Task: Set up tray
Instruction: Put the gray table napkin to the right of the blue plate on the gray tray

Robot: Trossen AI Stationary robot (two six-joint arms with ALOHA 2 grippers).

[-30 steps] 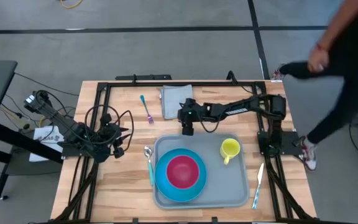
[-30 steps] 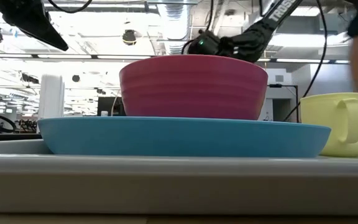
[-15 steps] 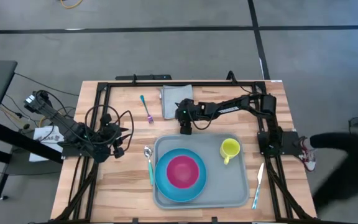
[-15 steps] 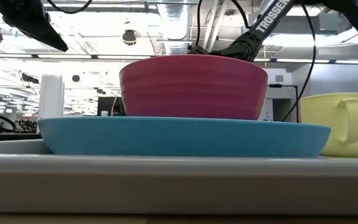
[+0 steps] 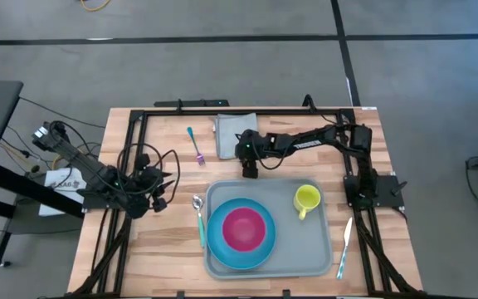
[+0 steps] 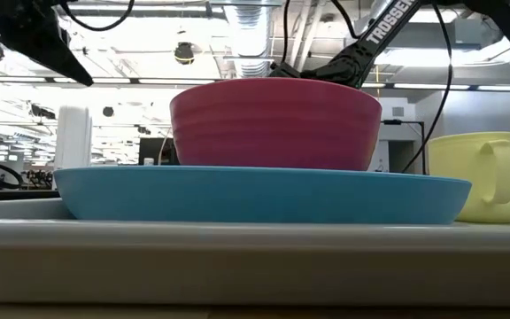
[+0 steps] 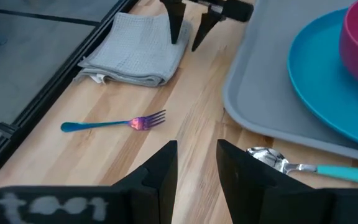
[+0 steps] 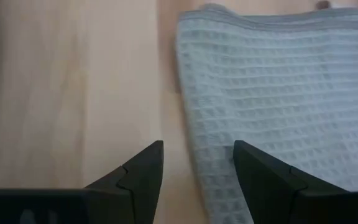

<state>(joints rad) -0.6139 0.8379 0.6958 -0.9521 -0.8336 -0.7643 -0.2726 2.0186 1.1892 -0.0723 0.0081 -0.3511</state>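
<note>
Now the person is gone; the right claw [image 5: 250,172], open, still hovers beside the napkin [image 5: 231,134].

A folded grey napkin [image 5: 232,133] lies near the table's [image 5: 131,257] far edge, a blue-handled fork [image 5: 195,145] just beside it. A blue plate [image 5: 239,235] bears a pink bowl [image 5: 244,228] (centred on it), a yellow mug [image 5: 307,199] nearby.
</note>
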